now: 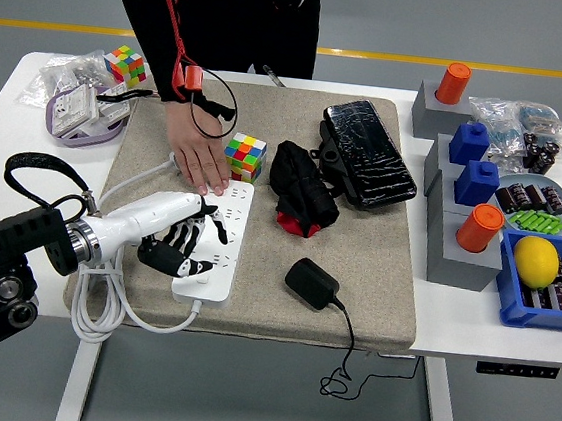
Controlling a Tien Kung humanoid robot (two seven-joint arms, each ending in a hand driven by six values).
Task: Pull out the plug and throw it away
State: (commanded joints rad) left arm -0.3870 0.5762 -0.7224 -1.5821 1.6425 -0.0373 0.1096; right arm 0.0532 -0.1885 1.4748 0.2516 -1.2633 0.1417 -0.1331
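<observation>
The black plug adapter [316, 283] lies loose on the beige mat [375, 271], its thin cable running off the table's front edge. A white power strip [214, 254] lies to its left with its thick white cord coiled at the mat's corner. My left hand [179, 244] hangs over the strip's left side, fingers relaxed and spread, holding nothing. A person's hand [201, 159] presses flat on the strip's far end. My right hand is not in view.
A Rubik's cube [246, 156], black cloth [301, 190] and black case [367, 154] lie on the mat. Grey blocks with blue and orange pegs [468, 205] and a blue bin [547, 284] with a lemon stand at right. A purple tray [80, 114] sits far left.
</observation>
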